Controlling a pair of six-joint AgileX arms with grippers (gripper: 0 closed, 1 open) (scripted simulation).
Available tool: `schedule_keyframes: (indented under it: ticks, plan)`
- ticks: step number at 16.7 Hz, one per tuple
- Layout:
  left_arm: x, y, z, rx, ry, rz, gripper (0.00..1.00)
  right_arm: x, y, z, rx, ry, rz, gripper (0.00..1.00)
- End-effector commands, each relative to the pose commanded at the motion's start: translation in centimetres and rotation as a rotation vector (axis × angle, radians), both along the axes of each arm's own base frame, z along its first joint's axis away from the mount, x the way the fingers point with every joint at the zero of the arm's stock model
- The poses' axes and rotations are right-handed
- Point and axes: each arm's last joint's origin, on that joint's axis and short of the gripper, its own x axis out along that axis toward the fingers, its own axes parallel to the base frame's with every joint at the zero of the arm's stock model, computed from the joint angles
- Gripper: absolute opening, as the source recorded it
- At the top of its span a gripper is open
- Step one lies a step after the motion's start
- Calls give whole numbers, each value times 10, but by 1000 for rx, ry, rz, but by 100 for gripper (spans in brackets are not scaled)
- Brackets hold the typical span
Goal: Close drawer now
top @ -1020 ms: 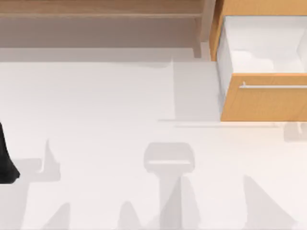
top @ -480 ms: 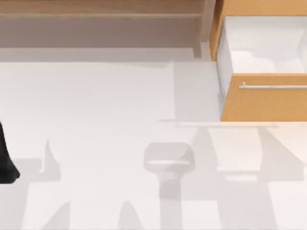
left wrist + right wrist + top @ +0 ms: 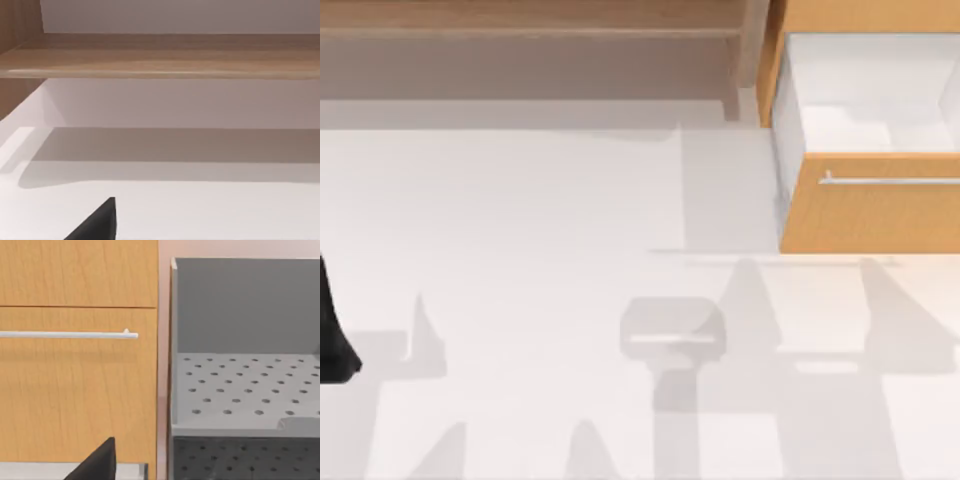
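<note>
The drawer (image 3: 868,205) stands pulled out at the table's back right. Its white inside (image 3: 865,95) faces up, and a thin silver bar handle (image 3: 892,181) runs across its orange-tan front. In the right wrist view, the drawer front (image 3: 75,390) and its handle (image 3: 67,334) are on the left. A black tip of my right gripper (image 3: 97,464) sits at that picture's lower edge, apart from the front. My left arm (image 3: 332,335) is parked at the table's left edge. A black tip of my left gripper (image 3: 97,222) hangs over the white table.
A long brown wooden shelf (image 3: 530,20) runs along the back left, and it also appears as the shelf (image 3: 160,55) in the left wrist view. A grey perforated bin (image 3: 245,390) stands right beside the drawer front. Arm shadows lie on the white table (image 3: 520,220).
The right arm's shadows have slid rightwards across the table's near right. The drawer is pulled out just as far as before. The left arm has not moved.
</note>
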Motion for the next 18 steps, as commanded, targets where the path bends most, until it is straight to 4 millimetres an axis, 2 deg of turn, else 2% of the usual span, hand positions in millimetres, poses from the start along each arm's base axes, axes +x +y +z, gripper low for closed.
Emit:
schedule_keyframes:
  ticks: [3, 5, 8, 12, 15, 18]
  plan:
    - [0, 0, 0, 0, 0, 0, 100, -3, 1, -1, -107, -53, -73, 100]
    - [0, 0, 0, 0, 0, 0, 100, -5, 3, -8, -224, -83, -148, 100]
    - [0, 0, 0, 0, 0, 0, 100, -6, 8, -30, -460, -75, -283, 100]
    - [0, 0, 0, 0, 0, 0, 100, -5, 27, -58, -845, -6, -399, 100]
    - [0, 0, 0, 0, 0, 0, 100, -3, 41, -75, -1082, 60, -408, 100]
    - [0, 0, 0, 0, 0, 0, 100, -3, 61, -94, -1246, 99, -322, 100]
